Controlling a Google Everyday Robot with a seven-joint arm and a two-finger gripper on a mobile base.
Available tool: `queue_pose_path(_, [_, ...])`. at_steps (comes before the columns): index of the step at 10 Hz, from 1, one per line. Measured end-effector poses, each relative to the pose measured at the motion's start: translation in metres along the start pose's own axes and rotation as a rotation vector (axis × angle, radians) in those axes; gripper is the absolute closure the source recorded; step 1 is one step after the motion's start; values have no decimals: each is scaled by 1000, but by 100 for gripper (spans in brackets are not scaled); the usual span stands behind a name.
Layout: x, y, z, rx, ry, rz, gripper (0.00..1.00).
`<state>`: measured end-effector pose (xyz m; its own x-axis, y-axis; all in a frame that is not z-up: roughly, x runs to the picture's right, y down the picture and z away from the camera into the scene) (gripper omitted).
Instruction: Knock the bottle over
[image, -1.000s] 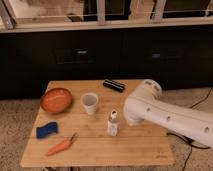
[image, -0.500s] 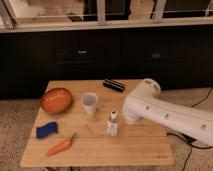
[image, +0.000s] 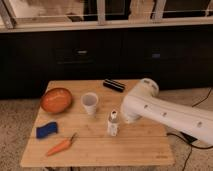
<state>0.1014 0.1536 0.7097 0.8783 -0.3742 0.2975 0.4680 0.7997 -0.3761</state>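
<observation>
The bottle is small and clear, with a white cap and a pale label. It stands upright near the middle of the wooden table, just in front of and to the right of the white paper cup. My white arm reaches in from the right. My gripper is at the arm's lower left end, close beside the bottle's right side and mostly hidden by the arm. I cannot tell whether it touches the bottle.
An orange bowl sits at the table's left. A blue sponge and a carrot lie at the front left. A black oblong object lies at the back edge. Dark cabinets stand behind.
My arm has edged slightly left toward the bottle. The bottle still stands upright in the same place.
</observation>
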Motion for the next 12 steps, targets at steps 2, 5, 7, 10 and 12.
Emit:
queue_pose_path(2, [-4,-4,4,2,-8,-15,94])
queue_pose_path(5, [-6,-8,10,3,-19,-39,94])
queue_pose_path(7, [-8,-12,14,3,-27,-55,94])
queue_pose_path(10, [-11,-18,19,2,-39,-80,94])
queue_pose_path(12, [-19,-25,24,1,-48,-107,94])
